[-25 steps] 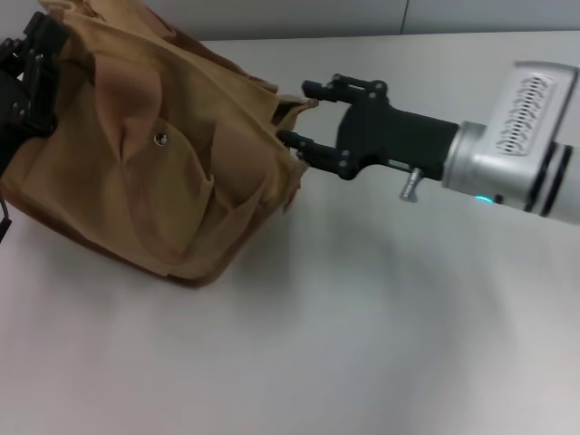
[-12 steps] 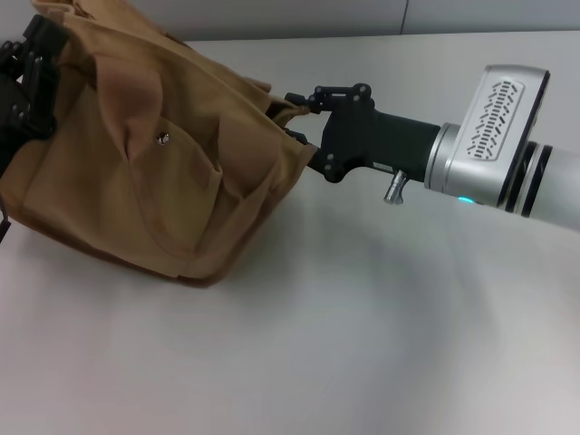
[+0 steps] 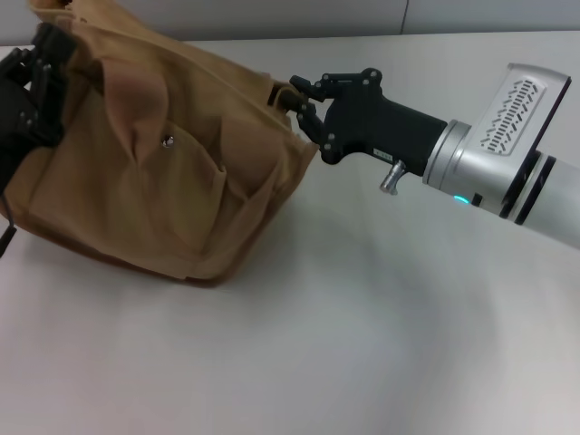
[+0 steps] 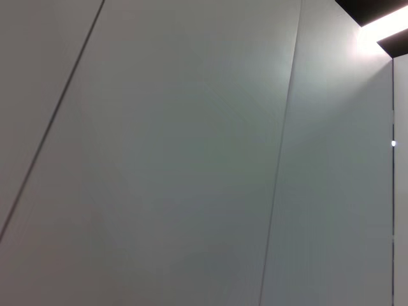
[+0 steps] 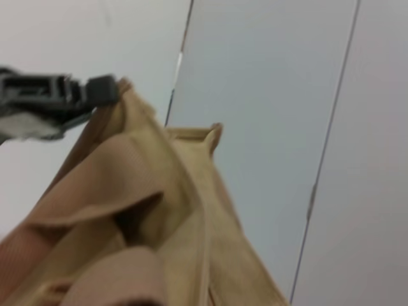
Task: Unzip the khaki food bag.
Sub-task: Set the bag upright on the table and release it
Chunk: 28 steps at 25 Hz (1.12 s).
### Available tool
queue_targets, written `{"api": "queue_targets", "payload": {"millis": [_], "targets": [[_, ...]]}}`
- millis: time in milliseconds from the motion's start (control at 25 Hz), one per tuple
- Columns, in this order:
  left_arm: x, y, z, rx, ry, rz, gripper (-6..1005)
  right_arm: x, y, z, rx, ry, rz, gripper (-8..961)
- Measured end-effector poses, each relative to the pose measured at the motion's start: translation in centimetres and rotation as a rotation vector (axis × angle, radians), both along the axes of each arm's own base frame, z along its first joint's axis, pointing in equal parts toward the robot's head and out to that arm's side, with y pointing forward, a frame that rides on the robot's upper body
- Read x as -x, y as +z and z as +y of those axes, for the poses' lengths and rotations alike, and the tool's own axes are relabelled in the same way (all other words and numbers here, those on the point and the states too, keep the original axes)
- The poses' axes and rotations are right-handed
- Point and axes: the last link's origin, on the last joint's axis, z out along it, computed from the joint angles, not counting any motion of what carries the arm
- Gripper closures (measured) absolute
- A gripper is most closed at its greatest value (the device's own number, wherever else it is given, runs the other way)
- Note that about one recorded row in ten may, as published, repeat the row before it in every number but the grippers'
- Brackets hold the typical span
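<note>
The khaki food bag (image 3: 154, 172) lies on the white table, front pocket and silver snap (image 3: 168, 140) facing me. My right gripper (image 3: 301, 98) is at the bag's top right corner, its fingers closed together on the fabric end there. My left gripper (image 3: 41, 82) is at the bag's top left end, against the fabric. In the right wrist view the bag (image 5: 159, 217) fills the lower part, and the left gripper (image 5: 95, 92) pinches its far top corner. The zipper pull is not visible. The left wrist view shows only wall panels.
The white table (image 3: 362, 317) stretches out in front of and to the right of the bag. A grey wall runs behind the table's far edge (image 3: 453, 34). The right arm's silver forearm (image 3: 507, 154) hangs over the table's right side.
The right gripper's fingers, open around the bag's right top corner a second ago, have closed on it and risen slightly. The bag's right end has lifted and pulled tauter. The left gripper has stayed put.
</note>
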Motion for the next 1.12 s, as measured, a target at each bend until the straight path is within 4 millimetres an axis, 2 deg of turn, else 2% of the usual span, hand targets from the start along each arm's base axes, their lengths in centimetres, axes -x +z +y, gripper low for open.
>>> {"api": "queue_targets", "payload": {"millis": [400, 840, 1120], "targets": [[-1.0, -1.5, 0.1, 0.071, -0.039, 0.005, 941, 0.2, 1.3, 1.1, -0.01, -0.072, 0.087, 893], [-1.7, -3.5, 1.4, 0.193, -0.004, -0.02, 934, -0.2, 5.3, 3.3, -0.023, -0.176, 0.252, 839], [-1.2, -4.3, 0.8, 0.311, 0.019, -0.033, 915, -0.2, 6.5, 3.6, -0.03, -0.201, 0.334, 805]]}}
